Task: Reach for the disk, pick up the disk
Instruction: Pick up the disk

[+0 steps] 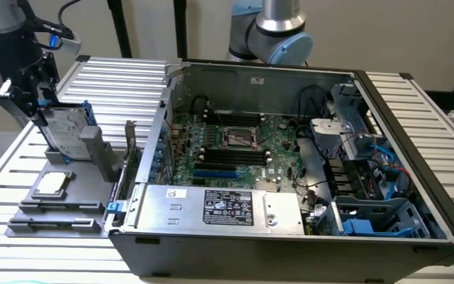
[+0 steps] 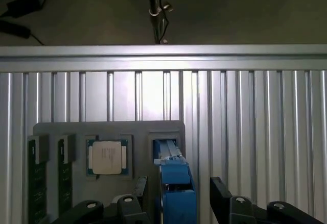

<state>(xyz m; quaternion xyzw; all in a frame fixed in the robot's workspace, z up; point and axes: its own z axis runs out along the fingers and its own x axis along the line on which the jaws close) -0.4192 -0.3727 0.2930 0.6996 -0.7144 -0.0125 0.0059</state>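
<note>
At the exterior view's left, the end effector (image 1: 36, 102) hangs at the top of the disk (image 1: 63, 133), its fingers (image 2: 220, 196) spread wide; in the wrist view the blue carrier sits between them with a gap on each side. The disk stands on edge in a slot of a grey holder (image 1: 49, 225) on the slatted desk (image 1: 116, 74), near a square chip (image 1: 54, 183) lying flat in the same holder. To the right, an open computer case (image 1: 290, 248) rests on the desk, its motherboard (image 1: 235, 148) exposed.
</note>
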